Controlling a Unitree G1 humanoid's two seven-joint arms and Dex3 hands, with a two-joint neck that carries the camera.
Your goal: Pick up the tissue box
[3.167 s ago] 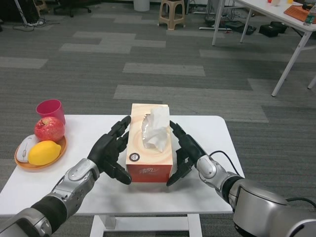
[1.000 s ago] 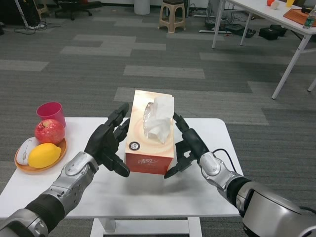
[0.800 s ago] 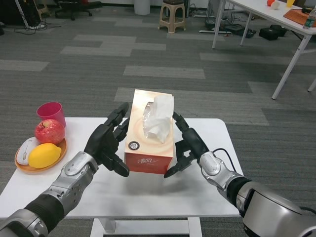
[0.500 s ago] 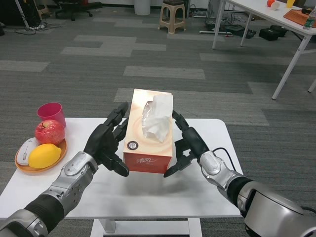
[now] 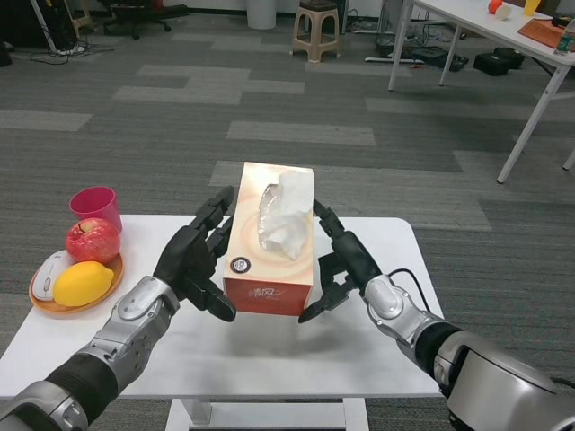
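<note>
Tissue box: the orange tissue box [image 5: 270,241] is held just above the middle of the white table [image 5: 377,341], a shadow under it, between the two black hands; a white tissue [image 5: 286,214] stands out of its top slot.
Left hand: the left hand [image 5: 194,260] presses flat against the box's left side, fingers stretched along it.
Right hand: the right hand [image 5: 343,264] presses the box's right side, fingers spread; together the two hands grip the box.
Plate: an orange plate [image 5: 47,303] sits at the table's left edge, carrying a red apple [image 5: 92,240], a yellow lemon [image 5: 83,283] and a white mouse [image 5: 46,270].
Cup: a pink cup [image 5: 95,206] stands just behind the apple.
</note>
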